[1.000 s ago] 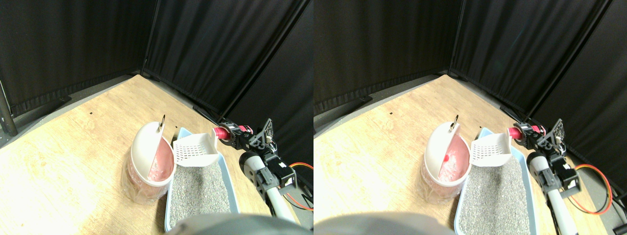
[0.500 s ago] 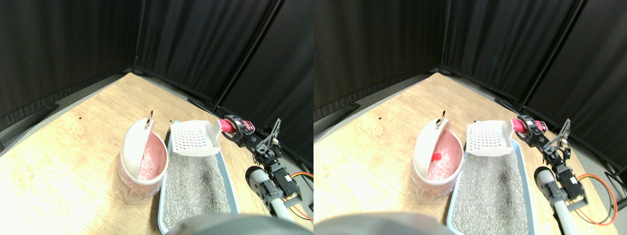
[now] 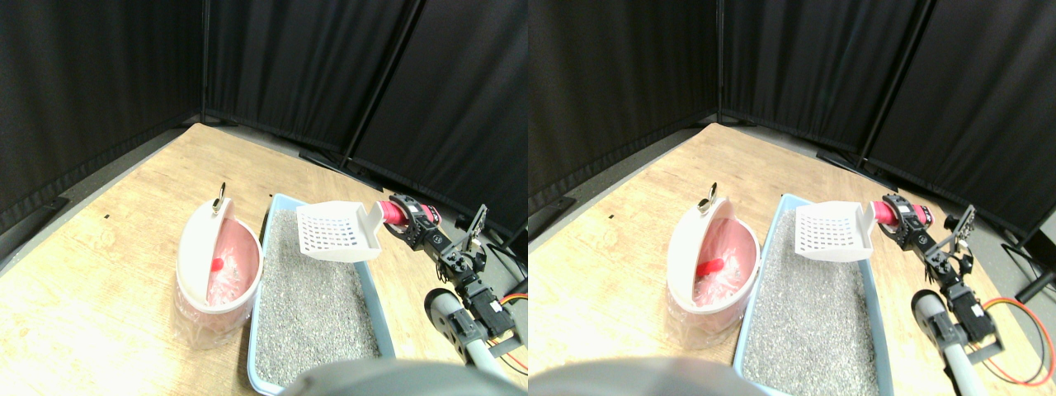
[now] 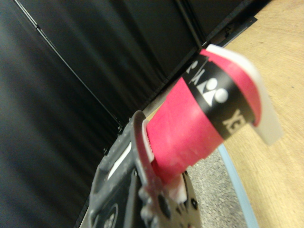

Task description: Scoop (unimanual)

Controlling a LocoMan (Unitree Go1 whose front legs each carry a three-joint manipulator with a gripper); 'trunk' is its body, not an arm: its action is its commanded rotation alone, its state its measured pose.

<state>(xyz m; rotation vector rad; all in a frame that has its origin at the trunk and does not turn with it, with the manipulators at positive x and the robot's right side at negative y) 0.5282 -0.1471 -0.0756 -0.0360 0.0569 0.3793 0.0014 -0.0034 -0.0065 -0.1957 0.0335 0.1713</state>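
Right now my claw [image 3: 406,217] grips the scoop [image 3: 337,232], empty over the litter tray [image 3: 265,239]; next I dip toward six o'clock.

The stereo pair view looks forward and down from above at the wooden floor [image 3: 99,272], with the litter tray [image 3: 266,247] fairly near. The wrist view sits very close behind the red-wrapped handle [image 4: 190,128], apparently turned sideways. Both show handle, tray edge, floor and black curtains [image 3: 289,66].
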